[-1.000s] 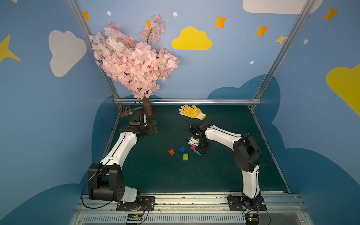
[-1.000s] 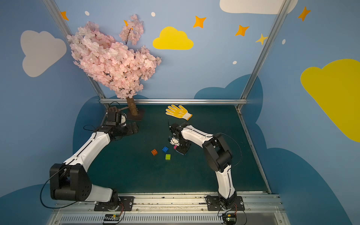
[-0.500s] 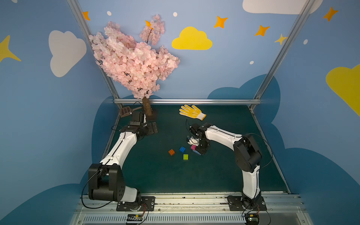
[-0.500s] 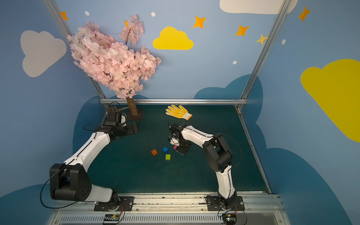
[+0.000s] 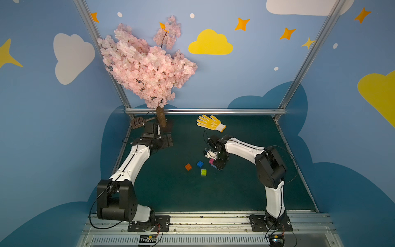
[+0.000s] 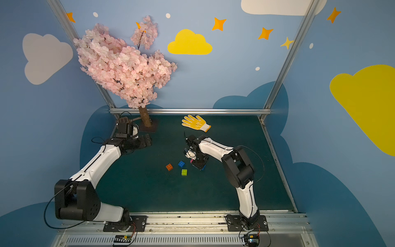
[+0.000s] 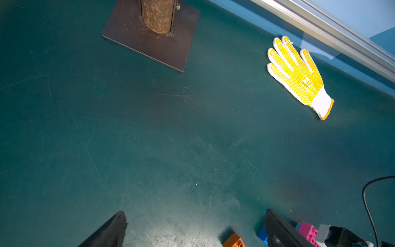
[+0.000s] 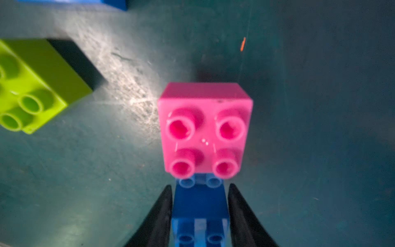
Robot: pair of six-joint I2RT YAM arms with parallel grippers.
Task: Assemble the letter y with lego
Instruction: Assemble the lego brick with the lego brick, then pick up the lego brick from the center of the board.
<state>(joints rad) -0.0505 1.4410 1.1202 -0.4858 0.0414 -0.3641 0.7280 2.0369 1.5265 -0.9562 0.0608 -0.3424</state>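
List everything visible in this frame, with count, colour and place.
mat: one, dark green, covers the table
tree: one, pink blossom, brown trunk, back left corner
base plate: one, dark brown, under the trunk
slotted tool: one, brown, beside the tree
glove: one, yellow and white, flat at the back
orange brick: one, loose, mid-table
blue brick: one, loose, beside the orange one
green brick: one, lime, loose
light blue bar: one, under the right gripper
pink brick: one, on the bar
dark blue brick: one, on the bar
left gripper: black, open, empty
right gripper: black, flanks the dark blue brick, grip unclear
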